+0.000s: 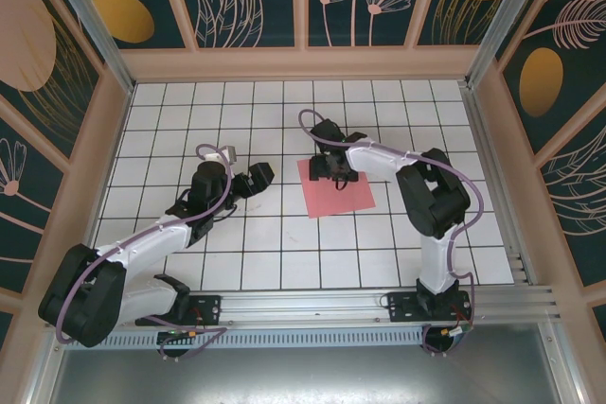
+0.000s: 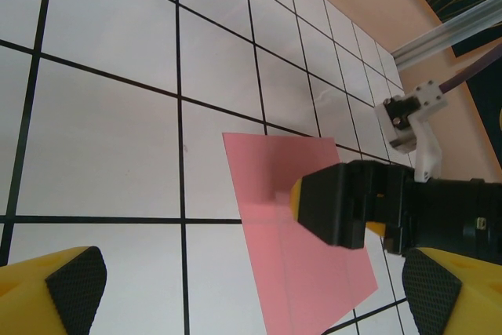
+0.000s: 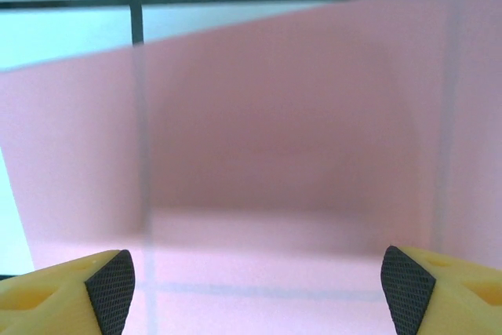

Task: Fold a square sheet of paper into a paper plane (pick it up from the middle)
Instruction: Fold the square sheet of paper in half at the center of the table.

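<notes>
The square sheet of paper [image 1: 339, 194] is salmon-pink and lies flat on the white grid table, with the grid lines showing faintly through it [image 2: 314, 272]. My right gripper [image 1: 333, 170] hangs low over the sheet's far half, jaws open. In the right wrist view its two black pads stand wide apart [image 3: 259, 288] with the pink sheet [image 3: 298, 115] beneath them and nothing between them. I cannot tell if the pads touch the paper. My left gripper [image 1: 258, 178] is open and empty, about one tile left of the sheet [image 2: 252, 288]. The paper plane is not yet folded.
The right arm's black wrist [image 2: 353, 202] reaches across the sheet in the left wrist view. Wooden walls [image 1: 303, 63] and aluminium posts [image 1: 492, 44] box in the table. Bare white tiles [image 1: 284, 253] lie between the sheet and the arm bases.
</notes>
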`<state>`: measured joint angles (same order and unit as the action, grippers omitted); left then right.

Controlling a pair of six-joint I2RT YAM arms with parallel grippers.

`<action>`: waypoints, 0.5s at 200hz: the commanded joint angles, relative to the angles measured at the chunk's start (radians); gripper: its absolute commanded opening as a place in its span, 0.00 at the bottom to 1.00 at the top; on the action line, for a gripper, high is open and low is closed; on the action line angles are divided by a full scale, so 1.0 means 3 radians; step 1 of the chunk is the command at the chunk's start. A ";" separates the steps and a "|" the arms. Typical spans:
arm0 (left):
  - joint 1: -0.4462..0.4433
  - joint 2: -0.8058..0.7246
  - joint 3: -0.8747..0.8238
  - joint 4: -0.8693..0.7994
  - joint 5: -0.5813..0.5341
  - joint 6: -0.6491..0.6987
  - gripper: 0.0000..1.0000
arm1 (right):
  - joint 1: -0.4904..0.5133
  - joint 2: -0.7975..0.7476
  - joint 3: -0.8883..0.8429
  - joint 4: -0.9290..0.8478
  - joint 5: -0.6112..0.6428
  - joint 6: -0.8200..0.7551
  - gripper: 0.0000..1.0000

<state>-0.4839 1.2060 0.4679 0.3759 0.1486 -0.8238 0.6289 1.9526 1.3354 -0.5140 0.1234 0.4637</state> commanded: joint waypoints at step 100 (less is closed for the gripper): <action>-0.0008 0.0014 0.0041 -0.0009 0.0044 0.0026 0.99 | -0.0143 0.0121 0.0145 -0.0344 -0.0298 -0.0564 0.97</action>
<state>-0.4839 1.2060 0.4679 0.3691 0.1490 -0.8238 0.5838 1.9739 1.3418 -0.5766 0.0513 0.3183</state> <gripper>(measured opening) 0.988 0.932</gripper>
